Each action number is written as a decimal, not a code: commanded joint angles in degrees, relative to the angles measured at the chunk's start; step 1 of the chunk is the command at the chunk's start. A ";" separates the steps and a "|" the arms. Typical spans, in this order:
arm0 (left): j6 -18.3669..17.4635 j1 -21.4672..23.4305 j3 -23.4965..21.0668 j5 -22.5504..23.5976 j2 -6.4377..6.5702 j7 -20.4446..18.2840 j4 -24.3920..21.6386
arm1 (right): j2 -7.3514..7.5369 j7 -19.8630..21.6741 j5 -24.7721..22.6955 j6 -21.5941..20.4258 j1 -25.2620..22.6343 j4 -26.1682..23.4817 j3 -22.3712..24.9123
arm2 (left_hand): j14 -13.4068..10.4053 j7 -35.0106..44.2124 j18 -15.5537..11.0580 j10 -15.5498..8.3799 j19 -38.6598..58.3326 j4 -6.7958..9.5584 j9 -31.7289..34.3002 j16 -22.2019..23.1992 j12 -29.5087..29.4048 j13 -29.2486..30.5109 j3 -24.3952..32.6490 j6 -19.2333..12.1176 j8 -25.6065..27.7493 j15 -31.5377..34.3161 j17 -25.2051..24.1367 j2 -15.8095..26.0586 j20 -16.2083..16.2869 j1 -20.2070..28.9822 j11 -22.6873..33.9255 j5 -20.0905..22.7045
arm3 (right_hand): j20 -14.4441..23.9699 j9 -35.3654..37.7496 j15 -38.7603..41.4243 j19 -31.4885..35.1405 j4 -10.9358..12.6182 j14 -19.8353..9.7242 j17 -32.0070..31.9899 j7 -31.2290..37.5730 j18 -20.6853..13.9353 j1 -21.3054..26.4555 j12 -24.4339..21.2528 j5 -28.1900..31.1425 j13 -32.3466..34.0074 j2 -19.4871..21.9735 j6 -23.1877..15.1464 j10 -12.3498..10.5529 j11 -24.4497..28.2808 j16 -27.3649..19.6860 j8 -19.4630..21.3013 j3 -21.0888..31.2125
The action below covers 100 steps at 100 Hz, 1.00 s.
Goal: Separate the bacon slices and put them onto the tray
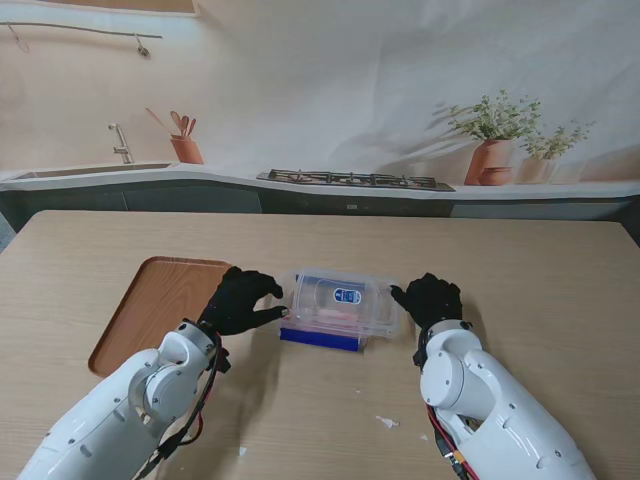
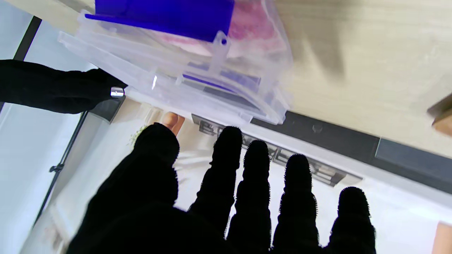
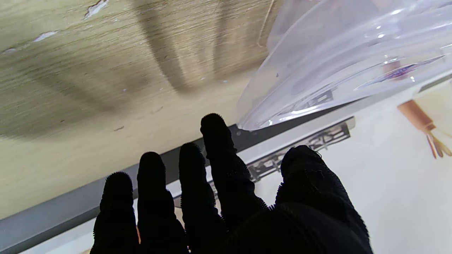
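So on the far left we've got the tray (image 1: 150,310), wooden and bare, sitting just left of our left hand (image 1: 240,300). Makes sense there, since the slices only need a short hop over. The left hand is at the left end of the box (image 1: 340,305), fingers spread and loose in the wrist view, gripping nothing that we can see. The thumb and forefinger point at the box wall, maybe touching, hard to call. The bacon (image 2: 247,24) shows as a pink patch through the clear plastic, so it's not out yet. A blue clip (image 1: 320,339) runs along the box's near edge, and it looks already popped open. Our right hand (image 1: 430,298) brackets the right end the same way, fingers apart and grasping nothing. Looks like we're moving in on the lid from both sides. Plenty of open table (image 1: 540,270) to the right and far side; the tray edge on the left is the tight spot.
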 commanded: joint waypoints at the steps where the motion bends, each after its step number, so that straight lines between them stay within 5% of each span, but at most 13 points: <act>1: -0.35 -0.19 -0.14 -0.36 -0.37 -0.95 -0.07 | -0.44 -0.09 -0.45 1.10 -0.49 0.03 0.20 | -1.05 -0.09 0.21 -2.36 -1.31 1.76 -3.53 1.05 1.03 -1.10 0.80 -2.72 0.74 0.43 0.07 0.06 1.70 -1.05 -0.41 -5.84 | 2.21 0.59 4.01 2.11 2.77 2.37 1.89 -1.61 1.64 0.39 1.41 -2.61 1.30 -0.93 1.65 2.30 3.50 2.13 1.18 -0.44; 12: -2.15 -0.37 -0.26 0.58 -0.41 0.55 0.44 | -0.72 -1.00 -0.01 1.95 -0.52 0.70 0.69 | -2.43 -5.28 0.03 -3.06 -1.11 1.99 -5.84 -0.60 -1.37 -1.91 0.62 -4.84 -5.04 -1.44 0.88 0.66 2.22 -0.75 -2.21 -9.20 | 3.37 -0.38 7.28 3.60 2.78 3.45 3.47 -2.89 2.52 -0.87 1.99 -5.52 2.24 -2.10 2.86 3.29 5.38 3.61 1.12 -0.64; 27: -3.82 -0.85 0.36 -1.51 -0.17 -2.73 0.65 | -1.72 -1.33 5.25 4.12 -0.31 1.06 1.40 | -4.33 -9.69 -0.22 -4.56 -2.17 1.91 -5.26 -4.37 -5.95 -1.07 1.58 -6.90 -9.99 -4.92 1.52 0.94 0.73 -0.03 -5.28 -6.34 | 4.45 -0.76 9.54 5.01 2.82 4.91 5.58 -3.78 4.20 -3.11 2.28 -7.71 3.65 -3.61 3.50 5.10 6.64 4.57 0.94 -0.81; 61: -4.69 -2.22 2.84 -2.61 0.62 -7.76 1.34 | -2.70 0.55 13.40 7.08 -0.02 0.12 2.02 | -5.14 -10.83 -0.05 -5.70 -2.44 1.70 -4.14 -5.86 -6.79 0.25 1.82 -7.86 -10.99 -5.65 2.00 1.08 -0.41 0.11 -5.42 -1.85 | 5.78 2.27 12.95 7.27 2.70 7.03 9.76 -2.61 7.17 -5.45 2.66 -5.41 7.80 -4.28 4.38 7.27 8.23 6.09 1.04 -0.85; 100: -4.27 -2.60 3.77 -3.04 0.80 -9.10 1.53 | -3.14 2.26 20.01 6.59 -0.41 -1.68 3.02 | -5.14 -10.77 -0.15 -6.05 -2.72 1.64 -3.84 -6.40 -7.01 0.38 1.23 -7.57 -10.88 -5.92 1.74 1.23 -1.23 -0.08 -5.67 -0.95 | 6.29 2.68 13.03 7.59 2.76 7.17 9.99 -2.68 7.08 -5.04 2.54 -5.12 8.37 -5.08 4.16 7.07 7.95 6.20 0.79 -0.32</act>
